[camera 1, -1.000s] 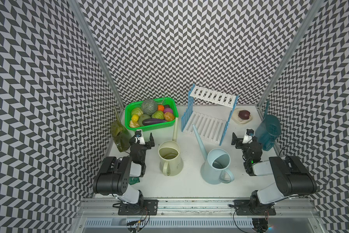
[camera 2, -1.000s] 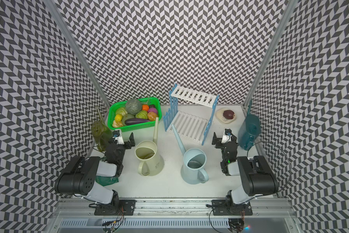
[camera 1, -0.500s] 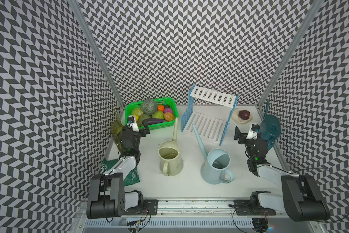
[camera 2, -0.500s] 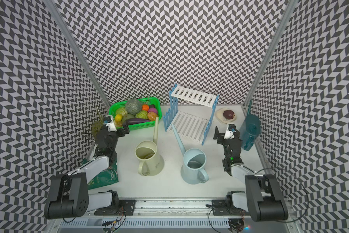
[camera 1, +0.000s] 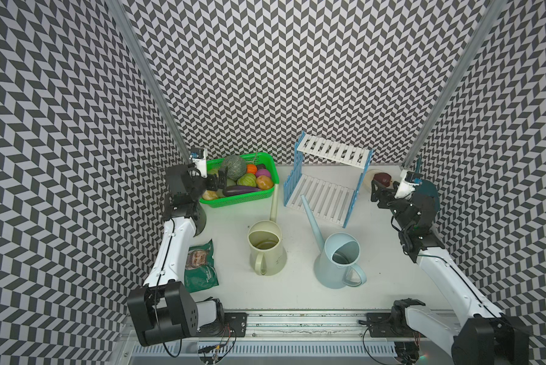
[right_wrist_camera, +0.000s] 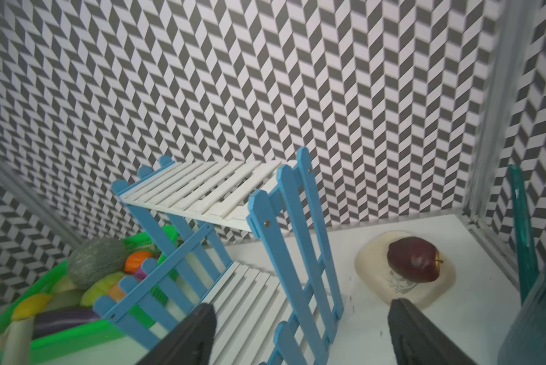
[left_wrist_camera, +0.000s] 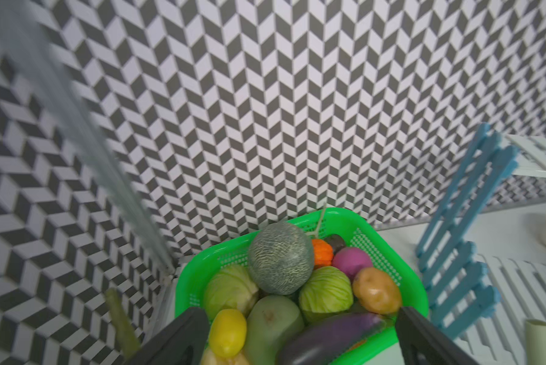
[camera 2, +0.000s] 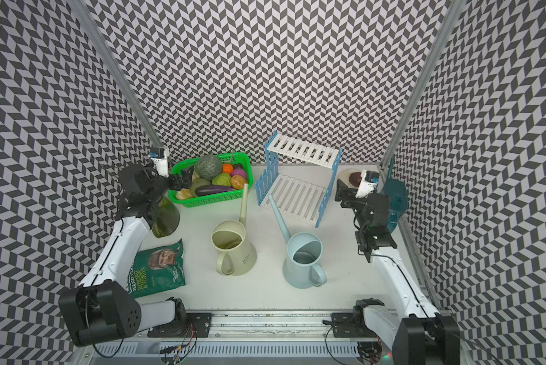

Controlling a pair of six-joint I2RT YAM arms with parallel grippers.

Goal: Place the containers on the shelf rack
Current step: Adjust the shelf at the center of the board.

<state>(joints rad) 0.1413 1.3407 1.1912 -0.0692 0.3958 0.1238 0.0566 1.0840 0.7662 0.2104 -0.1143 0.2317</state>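
The cream container point(camera 1: 267, 249) and the pale blue container point(camera 1: 339, 262) stand upright mid-table, spouts pointing back. The olive-green container point(camera 2: 165, 218) stands at the left wall, largely hidden under my left arm. The dark teal container point(camera 2: 394, 196) stands at the right wall beside my right wrist. The shelf rack point(camera 1: 325, 192) at the back holds nothing on either tier. My left gripper point(camera 1: 218, 180) hangs open over the basket's near left corner. My right gripper point(camera 1: 380, 189) is open and empty, between the rack's right side panel point(right_wrist_camera: 297, 252) and the apple plate.
A green mesh basket point(camera 1: 265, 197) of produce sits left of the rack. A green snack bag point(camera 2: 157, 268) lies front left by my left arm. A cream plate point(right_wrist_camera: 376, 284) with a dark red apple point(right_wrist_camera: 412, 259) sits at the back right corner. Patterned walls close three sides.
Both arms have stretched from the front toward the back. The left gripper moved from beside the olive-green container to over the basket; the right moved toward the rack and plate. The snack bag came into view.
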